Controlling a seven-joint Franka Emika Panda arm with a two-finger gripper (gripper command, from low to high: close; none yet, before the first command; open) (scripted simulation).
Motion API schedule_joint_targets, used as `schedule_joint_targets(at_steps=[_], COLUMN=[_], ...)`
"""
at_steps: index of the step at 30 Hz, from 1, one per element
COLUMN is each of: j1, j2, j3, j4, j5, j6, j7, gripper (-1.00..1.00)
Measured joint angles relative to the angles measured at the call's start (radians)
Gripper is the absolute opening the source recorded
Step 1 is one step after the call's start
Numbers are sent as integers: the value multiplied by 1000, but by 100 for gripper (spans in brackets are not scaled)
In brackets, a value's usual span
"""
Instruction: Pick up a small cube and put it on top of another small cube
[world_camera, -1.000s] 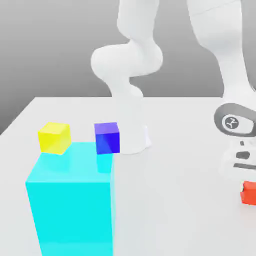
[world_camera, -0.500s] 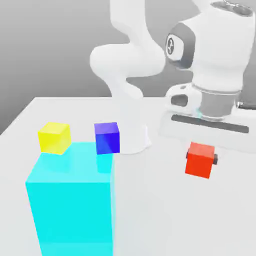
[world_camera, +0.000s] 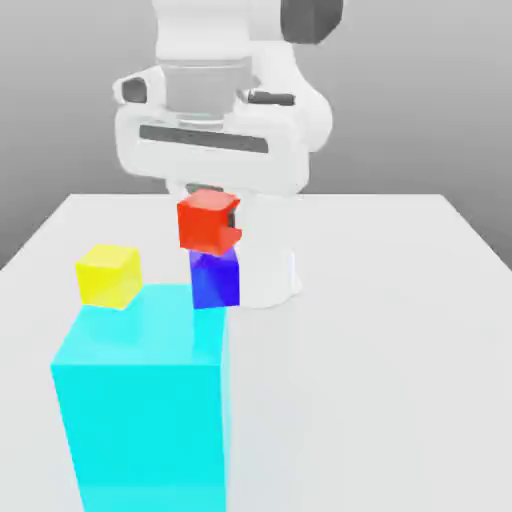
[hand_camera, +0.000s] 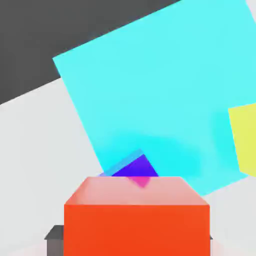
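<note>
Exterior: oblique, faces arm; hand: downward; share cubes.

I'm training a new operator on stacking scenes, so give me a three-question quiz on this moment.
1. True or false: the red cube is directly above the blue cube.
2. In the exterior view, which cube lies on the largest block left of the blue one: A) yellow, B) green, C) white?
3. Fill in: the largest block is coloured ____.

Key:
1. True.
2. A, the yellow cube.
3. Cyan, the cyan block.
</note>
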Motion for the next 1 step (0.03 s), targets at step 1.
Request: schedule_joint_targets(at_steps=[1], j1=[0], j2=[0], j3=[0], j4=[0], j5=[0], j6=[0], j7=[0], gripper=[100])
